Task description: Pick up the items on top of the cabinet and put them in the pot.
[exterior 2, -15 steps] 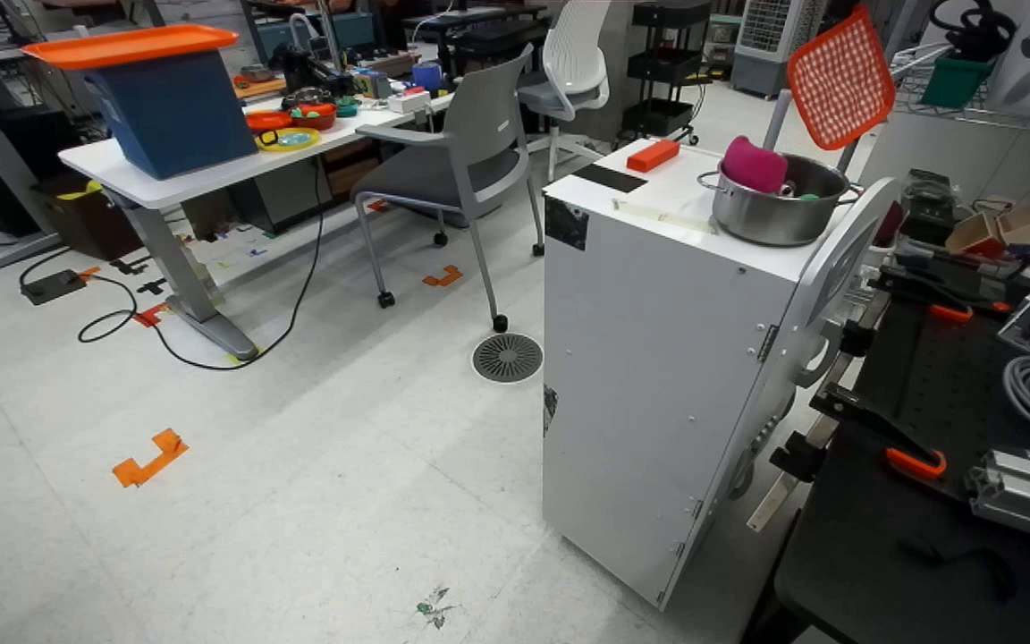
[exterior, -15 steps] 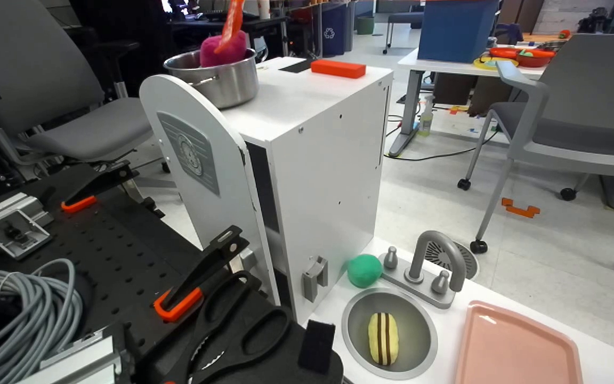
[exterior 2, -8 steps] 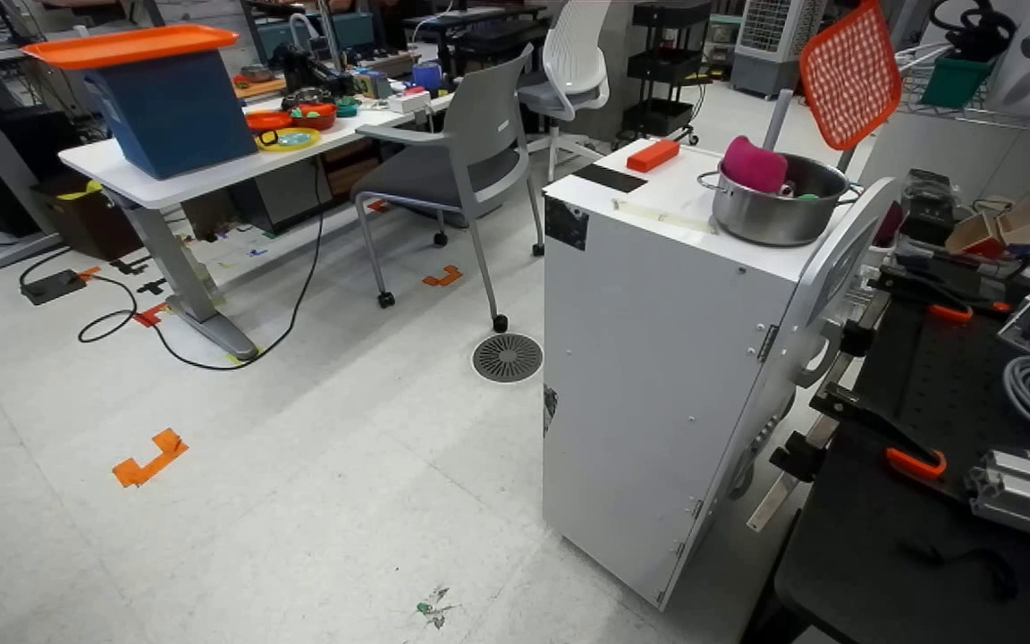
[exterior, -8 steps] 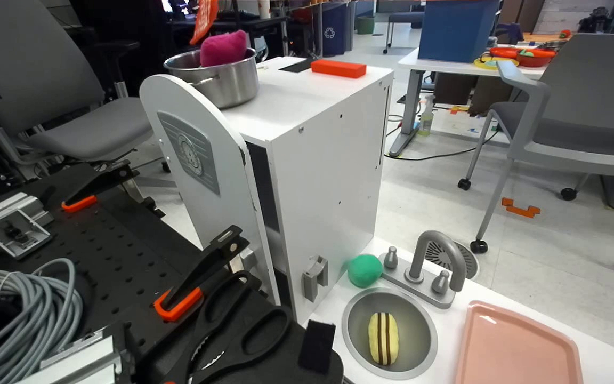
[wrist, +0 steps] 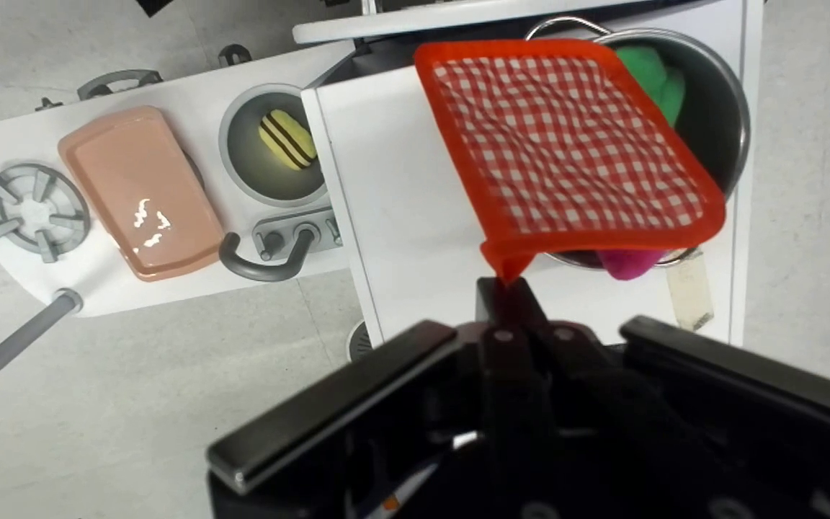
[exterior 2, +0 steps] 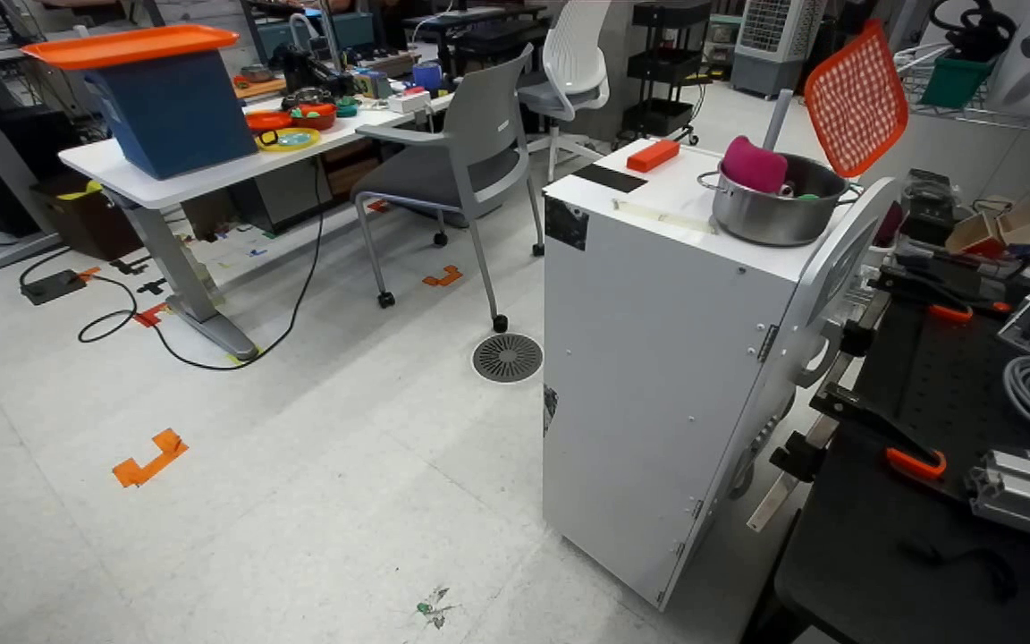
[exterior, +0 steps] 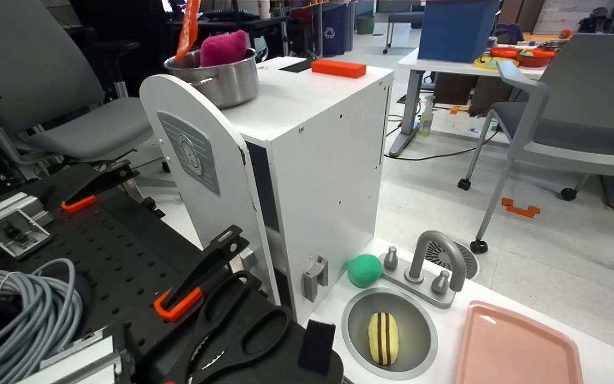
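My gripper (wrist: pixel 507 282) is shut on one corner of the orange-red checked square (wrist: pixel 566 144), gripping it by a pinched tip. The square (exterior 2: pixel 856 100) hangs tilted by the rim of the steel pot (exterior 2: pixel 770 216), and its lower end overlaps the pot's rim in an exterior view. The pot stands on the white cabinet (exterior: pixel 328 176). In it sits the magenta lump (exterior: pixel 224 49), poking above the rim. A green item (wrist: pixel 649 83) lies inside the pot, partly covered by the square in the wrist view. The gripper shows in only one exterior view, at its very top edge.
An orange-red block (exterior: pixel 338 68) rests on the cabinet top behind the pot. Below stand a sink basin (exterior: pixel 427 341) holding a yellow striped piece (exterior: pixel 383 338), a green ball (exterior: pixel 364 270), a faucet (exterior: pixel 435 256) and a pink tray (exterior: pixel 520 346). The cabinet's rounded panel (exterior: pixel 200 133) rises beside the pot.
The checked square has moved away from in front of the magenta lump toward the pot's far rim, first rising, then dropping lower over the last half second. The pot and its contents stay put.
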Tool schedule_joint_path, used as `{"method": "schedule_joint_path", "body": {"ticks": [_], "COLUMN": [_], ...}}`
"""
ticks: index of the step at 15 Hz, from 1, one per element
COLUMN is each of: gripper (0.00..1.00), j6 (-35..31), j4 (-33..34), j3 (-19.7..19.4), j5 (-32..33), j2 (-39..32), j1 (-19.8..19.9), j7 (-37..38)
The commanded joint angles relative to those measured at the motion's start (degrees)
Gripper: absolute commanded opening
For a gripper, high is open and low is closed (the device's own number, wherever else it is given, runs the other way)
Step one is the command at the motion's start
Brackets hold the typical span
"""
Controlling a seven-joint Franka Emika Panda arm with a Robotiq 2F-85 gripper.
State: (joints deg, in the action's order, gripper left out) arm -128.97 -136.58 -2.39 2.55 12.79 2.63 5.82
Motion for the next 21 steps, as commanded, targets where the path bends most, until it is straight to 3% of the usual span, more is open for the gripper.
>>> {"method": "schedule_joint_path", "body": {"ticks": [1,11,21], "gripper": [0.00,0.00,0.00], "j6": [2.0,1.5,-1.4], "j4": [0.1,3.7,7.3], "j3": [0.5,0.5,1.4], "j5": [-0.9,1.4,6.0], "j2": [-0.2,-7.6,-11.5], "j1": [-0.4,0.7,-0.7], "j7": [-0.6,5.2,11.7]}}
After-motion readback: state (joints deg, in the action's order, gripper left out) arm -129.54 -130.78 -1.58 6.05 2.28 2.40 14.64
